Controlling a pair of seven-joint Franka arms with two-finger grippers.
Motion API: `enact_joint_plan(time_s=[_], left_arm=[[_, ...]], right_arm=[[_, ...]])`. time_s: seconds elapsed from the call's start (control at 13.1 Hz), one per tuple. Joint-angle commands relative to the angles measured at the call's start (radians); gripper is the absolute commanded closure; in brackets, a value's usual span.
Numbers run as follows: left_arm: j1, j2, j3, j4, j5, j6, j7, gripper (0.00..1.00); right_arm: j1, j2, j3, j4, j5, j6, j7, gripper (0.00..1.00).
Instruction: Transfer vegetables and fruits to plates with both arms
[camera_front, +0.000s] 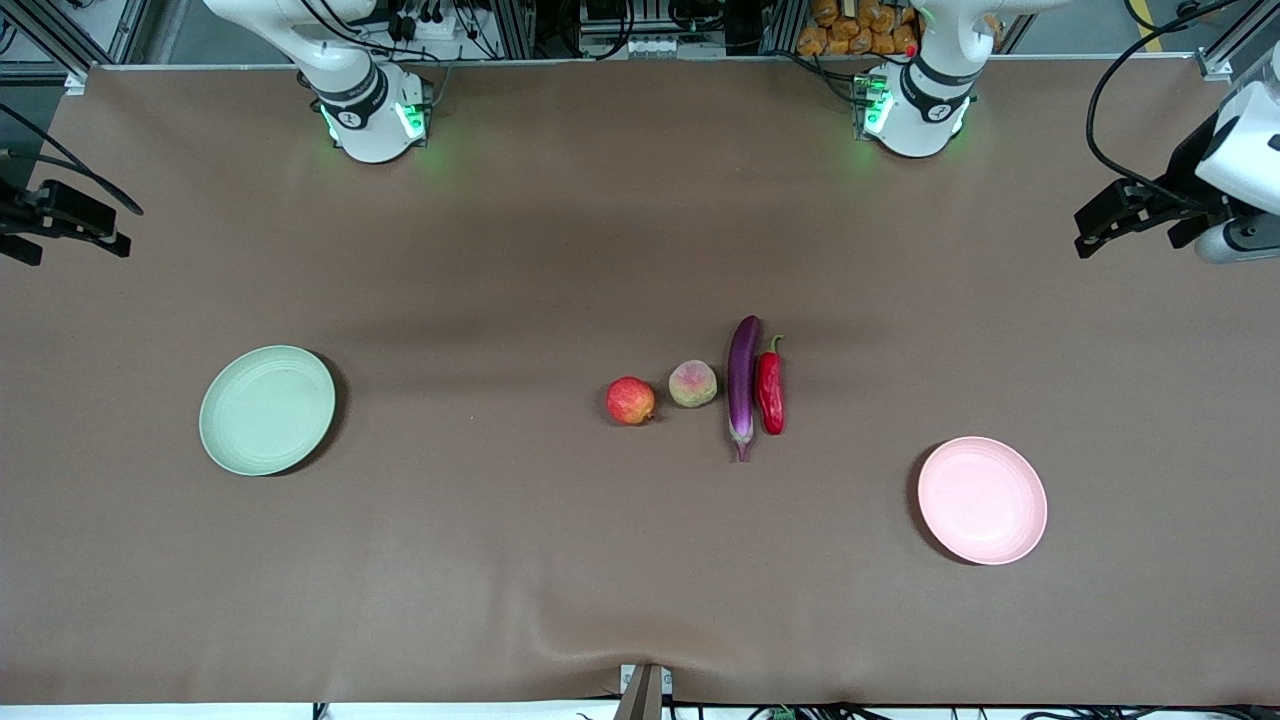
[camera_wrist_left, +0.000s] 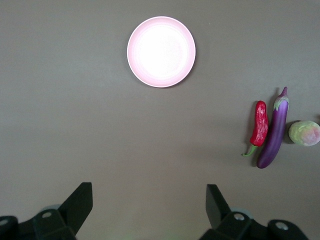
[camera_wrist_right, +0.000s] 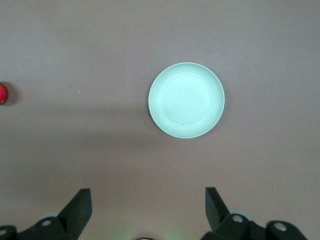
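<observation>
Front view: red apple (camera_front: 630, 400), peach (camera_front: 692, 384), purple eggplant (camera_front: 742, 386), red chili (camera_front: 769, 390) in row mid-table. Green plate (camera_front: 267, 409) toward right arm's end, pink plate (camera_front: 982, 499) toward left arm's end. Left gripper (camera_front: 1120, 215) and right gripper (camera_front: 65, 222) at frame edges, cut off, empty.

Left wrist view: fingers (camera_wrist_left: 77, 202) spread wide, empty, over bare table; pink plate, chili, eggplant visible, peach cut off at edge.

Right wrist view: fingers (camera_wrist_right: 77, 206) spread, empty; green plate whole, apple mostly cropped.

A brown table cover (camera_front: 560, 250) fills nearly the whole frame, smooth apart from a slight ripple at the lower centre. At the bottom centre edge a small grey bracket (camera_front: 645, 690) pokes up. Along the top edge run metal frame rails (camera_front: 500, 25), black cables (camera_front: 420, 15), and, at upper right, a heap of orange-brown items (camera_front: 855, 30).
</observation>
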Motion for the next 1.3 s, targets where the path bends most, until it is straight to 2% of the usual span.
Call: enact_joint_plan(time_s=[0.0,1.22], left_arm=[[0.004,0.016,0.008,0.036,-0.001,-0.031,0.016,0.0],[0.023,0.03,0.002,0.037,0.005,-0.028,0.017,0.0]], right_arm=[[-0.017,-0.006,0.006,-0.007,0.02,0.0,-0.009,0.0],[-0.023,0.0,0.006,-0.006,0.02,-0.003,-0.008,0.0]])
